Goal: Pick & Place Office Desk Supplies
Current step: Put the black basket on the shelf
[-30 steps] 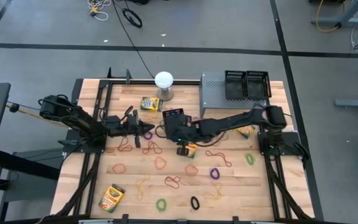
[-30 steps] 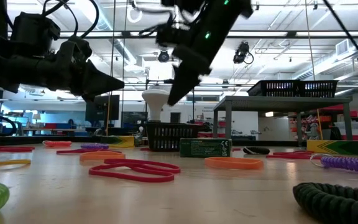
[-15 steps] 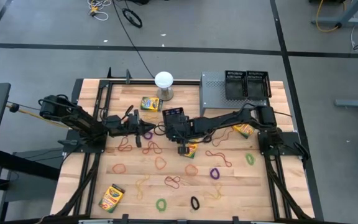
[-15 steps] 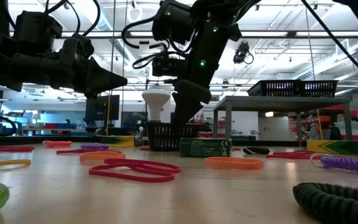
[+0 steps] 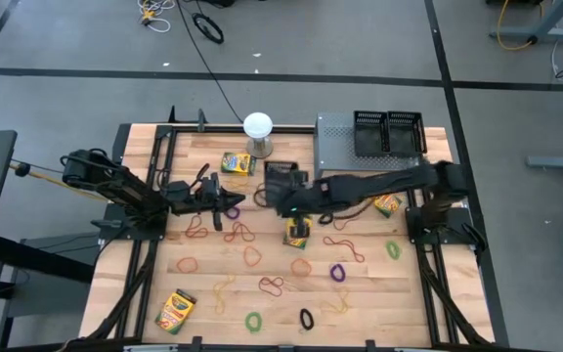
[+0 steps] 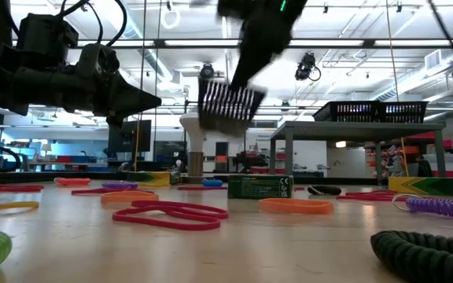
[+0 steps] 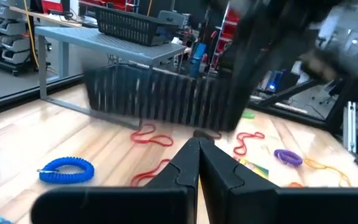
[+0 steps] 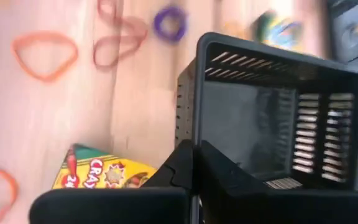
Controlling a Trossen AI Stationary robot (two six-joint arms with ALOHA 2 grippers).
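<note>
A small black mesh bin (image 5: 280, 174) hangs tilted above the table's middle (image 6: 228, 102), with my right gripper (image 5: 284, 188) shut on it. Under it, a yellow-and-green crayon box (image 5: 297, 233) lies flat on the wood. My left gripper (image 5: 228, 205) is shut on nothing and points level toward the table's right, left of the bin, above the wood (image 7: 197, 155). Other crayon boxes lie at the far middle (image 5: 238, 162), right (image 5: 386, 204) and near left (image 5: 175, 310). Coloured rubber-band loops (image 5: 252, 256) are strewn across the middle. My right gripper pinches one upright wall of the bin at its top rim (image 8: 194, 134), one finger inside the bin and one outside. The fingers slant down from the table's right. The bin hangs tilted below them, clear of the table (image 6: 228, 102).
Two more black mesh bins (image 5: 389, 132) stand on a grey perforated riser (image 5: 335, 147) at the far right. A white globe on a short stand (image 5: 258, 132) is at the far middle. Black frame rails (image 5: 145, 244) run along both sides of the table.
My right gripper dipped onto the bin, shut on its wall and rose. The bin, which stood flat on the table, is now lifted clear and tipped. My left gripper kept its place.
</note>
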